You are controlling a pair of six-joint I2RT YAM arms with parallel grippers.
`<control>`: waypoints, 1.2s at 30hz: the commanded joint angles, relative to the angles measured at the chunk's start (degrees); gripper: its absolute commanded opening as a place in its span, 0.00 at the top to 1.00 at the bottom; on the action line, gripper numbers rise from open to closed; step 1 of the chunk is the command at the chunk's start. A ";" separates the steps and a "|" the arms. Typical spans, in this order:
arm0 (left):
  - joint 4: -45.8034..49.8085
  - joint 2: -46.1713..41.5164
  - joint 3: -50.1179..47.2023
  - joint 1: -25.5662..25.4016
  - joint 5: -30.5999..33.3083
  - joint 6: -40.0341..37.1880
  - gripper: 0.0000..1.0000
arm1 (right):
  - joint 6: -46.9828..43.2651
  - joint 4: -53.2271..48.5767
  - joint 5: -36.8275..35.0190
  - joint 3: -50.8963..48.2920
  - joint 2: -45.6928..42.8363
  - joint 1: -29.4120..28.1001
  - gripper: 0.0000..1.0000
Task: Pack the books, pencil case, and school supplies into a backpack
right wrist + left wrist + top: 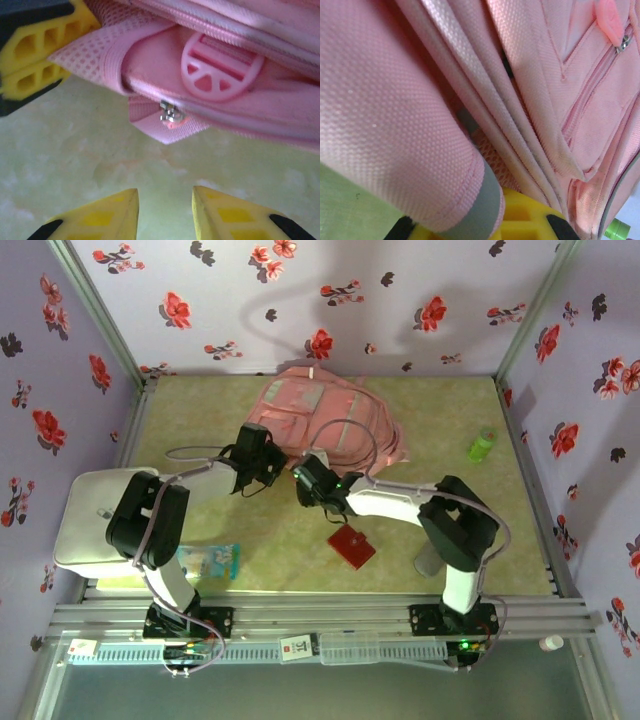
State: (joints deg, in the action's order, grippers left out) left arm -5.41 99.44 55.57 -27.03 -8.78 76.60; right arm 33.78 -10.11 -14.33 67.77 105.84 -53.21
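My left jaws are clamped on a pink mesh edge of the backpack (320, 420). My right jaws stand apart and empty, low over the surface (450, 430), just short of the bag's zip pull (170, 116). The backpack lies at the far middle, and the red square piece (351, 545) lies nearer me.

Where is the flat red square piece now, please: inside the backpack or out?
Out: the flat red square piece lies on the bare table, apart from the backpack.
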 commanded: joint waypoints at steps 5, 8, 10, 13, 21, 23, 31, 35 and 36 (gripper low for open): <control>-5.36 -1.08 2.79 -0.79 -2.56 -0.31 1.00 | 0.09 -0.71 -9.84 7.23 5.76 0.14 0.70; -5.36 -1.30 2.57 -0.75 -2.65 -0.31 1.00 | 0.74 -1.35 -11.25 7.97 6.94 0.88 0.72; -5.33 -1.36 2.45 -0.75 -2.74 -0.31 1.00 | 0.72 -1.03 -10.90 8.52 7.51 1.30 0.73; -5.40 -1.43 2.39 -0.75 -2.83 -0.35 1.00 | 0.63 -1.83 -11.24 9.99 8.66 1.42 0.74; -5.44 -1.62 2.38 -0.84 -2.83 -0.59 1.00 | 1.54 -3.38 -14.60 12.49 11.40 1.37 0.80; -5.41 -1.74 2.37 -0.95 -2.83 -0.65 1.00 | 1.89 -3.63 -15.68 12.66 11.64 1.37 0.78; -5.18 -1.70 2.53 -1.06 -2.74 -0.60 1.00 | 0.14 -2.46 -17.46 13.46 11.86 1.42 0.83; -4.65 -1.70 2.66 -0.94 -2.30 -1.09 1.00 | 0.22 -2.48 -18.44 11.09 9.84 1.41 0.94; -4.50 -1.75 2.63 -0.94 -2.15 -1.33 1.00 | 0.30 -2.30 -18.66 10.21 9.02 1.50 0.96</control>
State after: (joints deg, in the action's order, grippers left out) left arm -6.46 99.44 55.68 -27.11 -8.71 76.55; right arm 33.98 -13.37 -28.10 79.33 116.68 -52.56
